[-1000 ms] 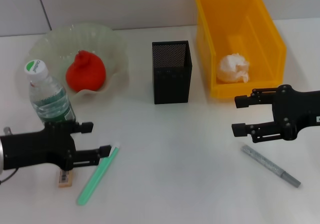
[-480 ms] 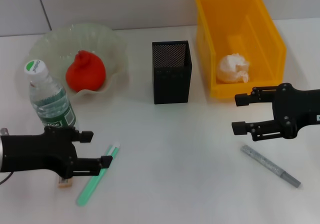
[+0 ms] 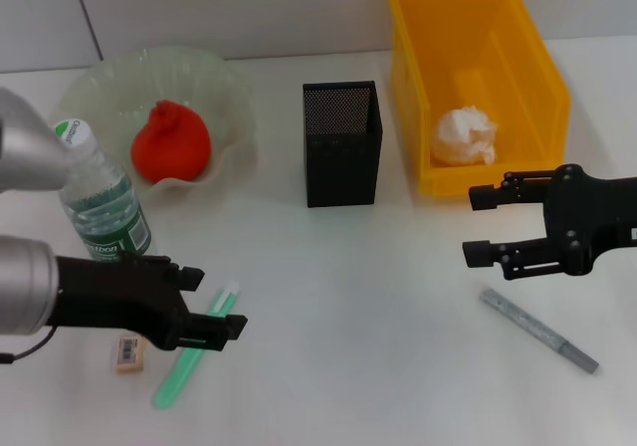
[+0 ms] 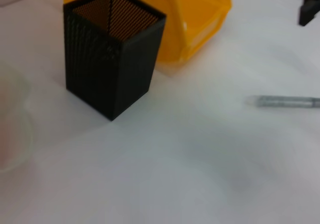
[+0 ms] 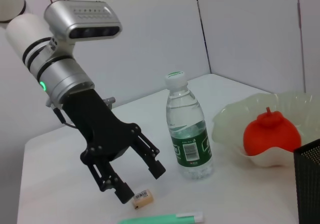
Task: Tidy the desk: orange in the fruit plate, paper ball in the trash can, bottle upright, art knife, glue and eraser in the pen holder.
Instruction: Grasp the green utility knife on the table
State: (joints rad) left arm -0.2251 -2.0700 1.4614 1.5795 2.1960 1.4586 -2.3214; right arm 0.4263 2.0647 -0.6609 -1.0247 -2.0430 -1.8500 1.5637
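Note:
The orange (image 3: 169, 145) lies in the pale fruit plate (image 3: 109, 83). Beside the plate the bottle (image 3: 100, 202) stands upright. The paper ball (image 3: 466, 135) rests inside the yellow trash can (image 3: 478, 28). At centre back stands the black mesh pen holder (image 3: 341, 142). My left gripper (image 3: 219, 300) is open, low over the white-capped end of the green glue stick (image 3: 182, 364). Just left of it lies the small eraser (image 3: 129, 353). My right gripper (image 3: 474, 227) is open in front of the trash can, with the grey art knife (image 3: 537, 329) on the table close by.
The left wrist view shows the pen holder (image 4: 112, 54), the trash can (image 4: 185, 14) behind it and the art knife (image 4: 285, 101). The right wrist view shows my left gripper (image 5: 137, 181), the eraser (image 5: 141, 198), the bottle (image 5: 187, 129) and the orange (image 5: 272, 131).
My left gripper has moved right and toward the table's front, over the glue stick, uncovering the eraser. The right arm has not moved.

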